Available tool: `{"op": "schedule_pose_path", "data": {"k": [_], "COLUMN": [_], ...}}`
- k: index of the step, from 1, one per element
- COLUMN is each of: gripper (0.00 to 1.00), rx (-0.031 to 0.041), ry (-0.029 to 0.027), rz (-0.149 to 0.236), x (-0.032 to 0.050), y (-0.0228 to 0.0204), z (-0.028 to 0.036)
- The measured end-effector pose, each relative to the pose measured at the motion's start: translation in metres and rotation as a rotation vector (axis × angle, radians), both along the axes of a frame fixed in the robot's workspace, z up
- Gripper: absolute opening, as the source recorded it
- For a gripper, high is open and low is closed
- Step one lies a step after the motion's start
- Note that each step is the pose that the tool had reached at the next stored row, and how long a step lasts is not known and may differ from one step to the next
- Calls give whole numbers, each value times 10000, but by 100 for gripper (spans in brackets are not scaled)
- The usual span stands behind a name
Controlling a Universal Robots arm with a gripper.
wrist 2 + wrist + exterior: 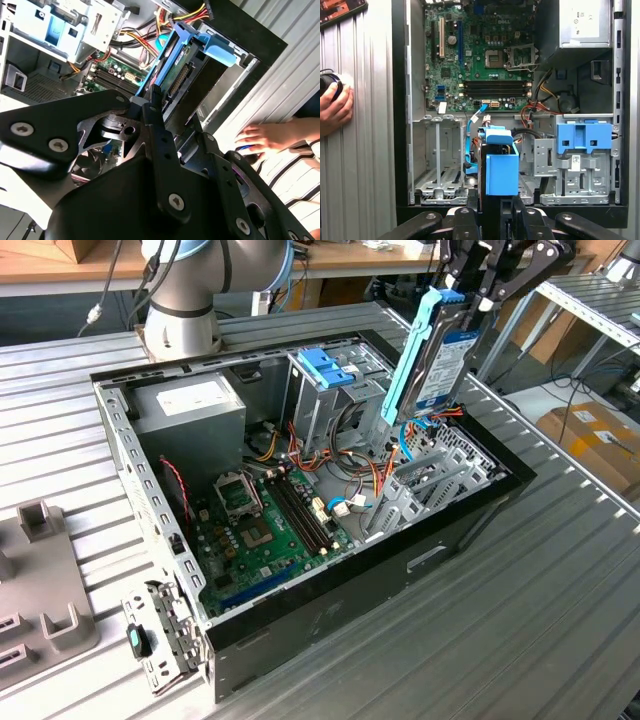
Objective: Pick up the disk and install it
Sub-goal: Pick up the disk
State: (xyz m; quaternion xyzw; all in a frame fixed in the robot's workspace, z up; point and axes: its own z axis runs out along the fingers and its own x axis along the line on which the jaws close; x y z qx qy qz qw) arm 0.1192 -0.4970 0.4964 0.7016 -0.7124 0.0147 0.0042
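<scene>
my hand point(466, 298) is clamped on the disk point(440, 360), held on edge above the open case point(330, 610), near its empty bay point(437, 165). if it tilts, i judge its rails could catch the bay wall or pinch the cables point(378, 478). a person's fingers point(255, 136) rest beside the case.

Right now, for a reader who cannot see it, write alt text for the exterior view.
The gripper holds the disk nearly upright above the open computer case, over its drive bay at the exterior view's right. A green circuit board lies inside.
</scene>
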Motion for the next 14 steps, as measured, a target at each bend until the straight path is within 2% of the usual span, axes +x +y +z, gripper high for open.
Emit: {"op": "schedule_pose_path", "data": {"k": [2, 3, 7, 12, 14], "gripper": [35, 35, 35, 35, 35], "rx": [-3, -6, -14, -22, -26], "ry": [-1, 0, 0, 0, 0], "rz": [0, 0, 0, 0, 0], "x": [3, 5, 12, 18, 23], "y": [-32, -65, -151, -229, -289], "z": [0, 0, 0, 0, 0]}}
